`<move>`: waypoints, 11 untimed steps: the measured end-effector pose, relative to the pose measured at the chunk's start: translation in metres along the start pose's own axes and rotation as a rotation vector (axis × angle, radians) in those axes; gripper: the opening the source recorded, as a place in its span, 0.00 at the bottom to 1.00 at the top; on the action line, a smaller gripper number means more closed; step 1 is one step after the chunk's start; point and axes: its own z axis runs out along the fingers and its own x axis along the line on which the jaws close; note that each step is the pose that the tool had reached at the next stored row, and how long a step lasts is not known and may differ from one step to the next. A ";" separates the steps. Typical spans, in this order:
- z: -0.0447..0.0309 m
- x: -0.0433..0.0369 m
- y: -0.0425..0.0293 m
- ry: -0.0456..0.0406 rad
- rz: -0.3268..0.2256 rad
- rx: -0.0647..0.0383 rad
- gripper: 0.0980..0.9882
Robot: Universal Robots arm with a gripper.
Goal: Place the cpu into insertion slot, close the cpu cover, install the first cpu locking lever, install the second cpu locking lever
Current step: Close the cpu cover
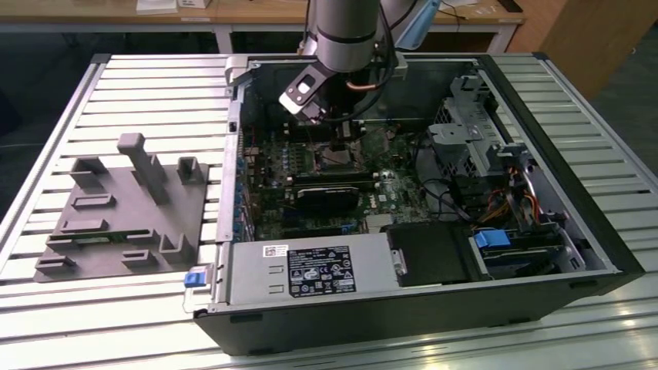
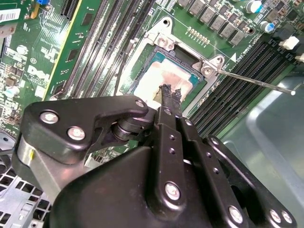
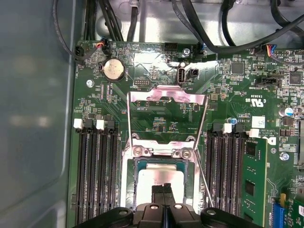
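- Pincer (image 2: 171, 91) clenched, fingertips pressed together with nothing between them, right over the cpu (image 2: 159, 78).
- The cpu lies in the insertion slot (image 3: 128, 185).
- The cpu cover (image 3: 166, 95) is swung open — thin lever rod (image 2: 256, 83) juts out beside it.

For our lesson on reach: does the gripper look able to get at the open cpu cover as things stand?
Probably yes. The gripper sits over the cpu in the insertion slot, the cpu cover stands open right beside it, and nothing lies between them.
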 end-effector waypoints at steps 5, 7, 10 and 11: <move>-0.0013 0.0000 0.0000 0.0000 0.000 0.000 0.01; -0.0019 0.0000 0.0001 0.0000 0.000 0.000 0.01; -0.0030 0.0000 0.0001 0.0000 0.000 0.000 0.01; -0.0034 0.0001 0.0001 -0.0001 0.000 0.000 0.01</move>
